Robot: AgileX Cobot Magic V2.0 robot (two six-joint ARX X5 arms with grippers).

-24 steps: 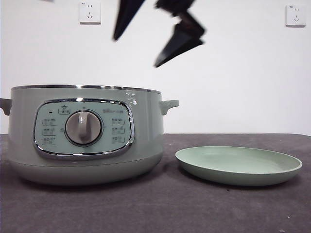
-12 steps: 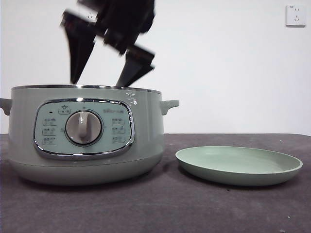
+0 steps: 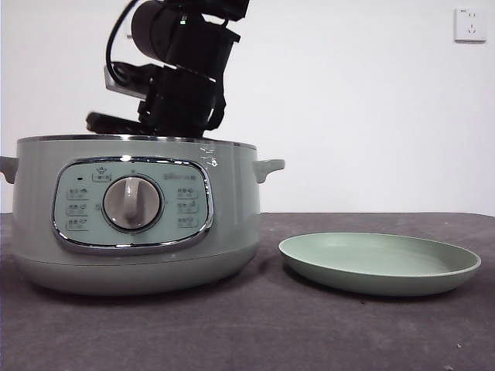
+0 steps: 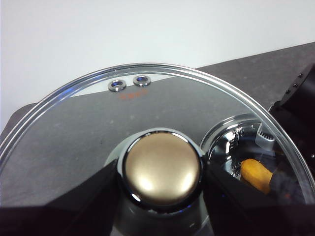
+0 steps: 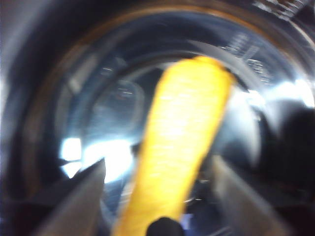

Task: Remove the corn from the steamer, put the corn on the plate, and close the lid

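Observation:
The sage-green steamer (image 3: pixel 131 209) stands at the left without its lid. The pale-green plate (image 3: pixel 379 263) lies empty to its right. My right arm (image 3: pixel 182 77) reaches down into the pot, and the rim hides its jaws in the front view. In the blurred right wrist view my right gripper (image 5: pixel 157 191) is open inside the pot, with the yellow corn (image 5: pixel 182 147) between its jaws. My left gripper (image 4: pixel 162 183) is shut on the knob (image 4: pixel 162 164) of the glass lid (image 4: pixel 98 123) and holds it up. The corn (image 4: pixel 256 173) shows through the glass.
The dark table (image 3: pixel 309 332) runs back to a white wall with a socket (image 3: pixel 470 23) at the top right. The right arm (image 4: pixel 295 108) shows beside the lid in the left wrist view.
The right arm has come down and to the left from high above the pot. Its open jaws have dropped below the rim into the steamer.

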